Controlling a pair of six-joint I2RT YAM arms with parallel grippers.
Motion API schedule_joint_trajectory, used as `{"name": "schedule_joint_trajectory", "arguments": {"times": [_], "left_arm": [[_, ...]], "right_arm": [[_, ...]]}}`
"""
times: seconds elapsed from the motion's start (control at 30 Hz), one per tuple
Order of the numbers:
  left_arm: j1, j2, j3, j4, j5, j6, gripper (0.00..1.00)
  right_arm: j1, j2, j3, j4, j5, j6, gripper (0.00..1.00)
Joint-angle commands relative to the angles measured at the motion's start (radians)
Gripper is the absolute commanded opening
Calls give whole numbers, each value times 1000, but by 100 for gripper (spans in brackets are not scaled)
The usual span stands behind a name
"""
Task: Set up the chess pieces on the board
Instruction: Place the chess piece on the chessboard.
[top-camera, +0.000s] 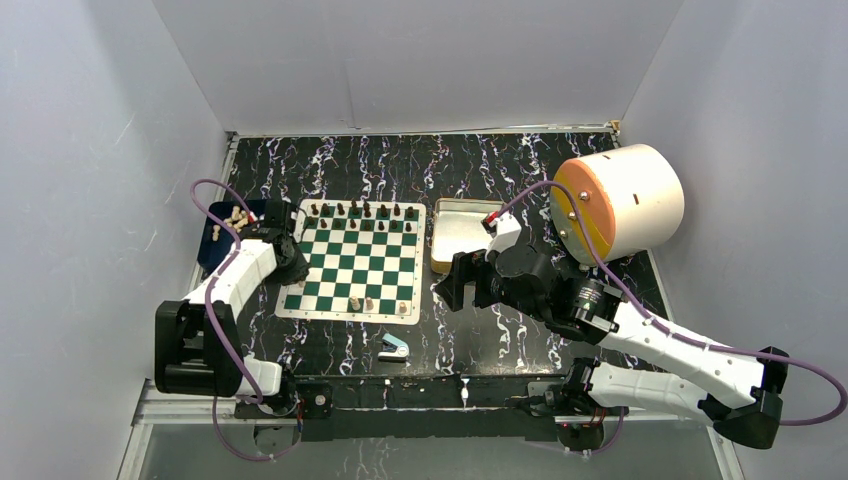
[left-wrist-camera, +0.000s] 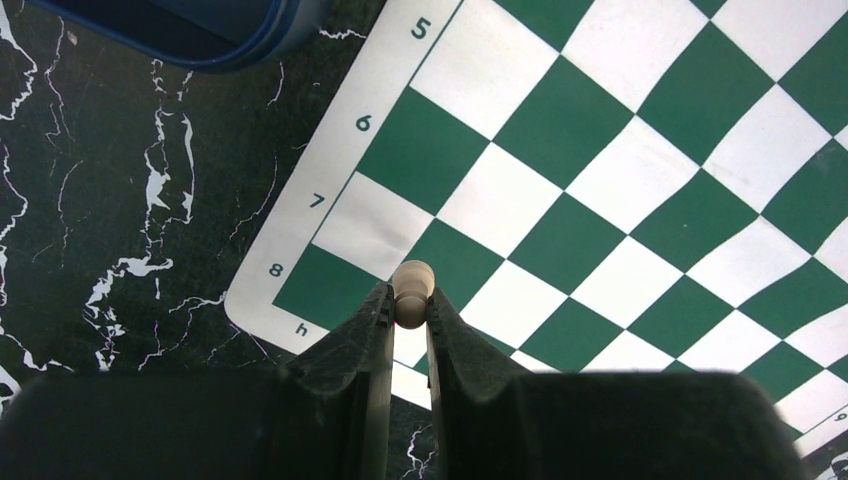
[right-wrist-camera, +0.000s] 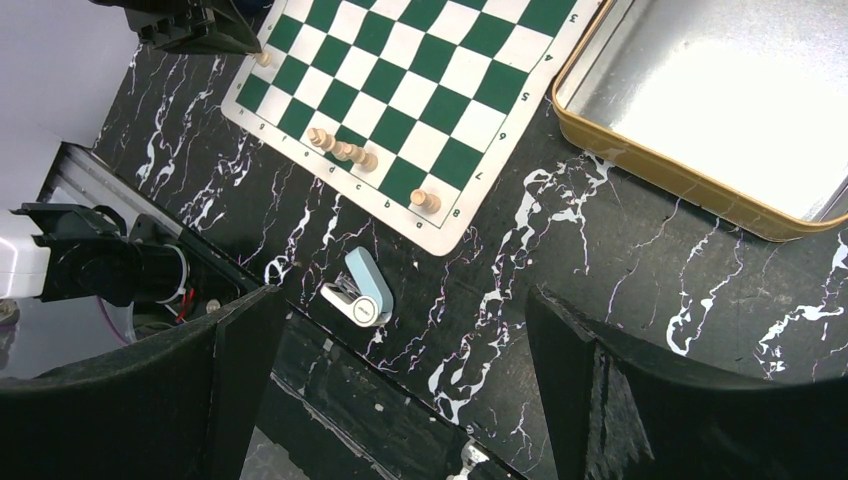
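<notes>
The board, green and white squares with a cream border, lies left of centre. Dark chess pieces line its far row. A few pale ones stand on its near row. My left gripper is at the board's left edge, shut on a pale piece over the corner squares by the "8" and "h" marks. Whether that piece touches the board I cannot tell. My right gripper hangs open and empty over the dark table, right of the board and its pale pieces.
A dark blue tray with more pale pieces sits left of the board. A silver tin lies open to its right. A blue-and-white stapler-like object rests near the front edge. A big cream cylinder stands at the back right.
</notes>
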Motion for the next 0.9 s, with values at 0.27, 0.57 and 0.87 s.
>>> {"name": "schedule_joint_trajectory", "arguments": {"times": [0.27, 0.57, 0.87], "left_arm": [[-3, 12, -39, 46, -92, 15, 11], [-3, 22, -70, 86, -107, 28, 11], [-3, 36, -63, 91, -117, 38, 12]], "right_arm": [[-2, -15, 8, 19, 8, 8, 99], [-2, -11, 5, 22, 9, 14, 99], [-2, -13, 3, 18, 14, 18, 99]]}}
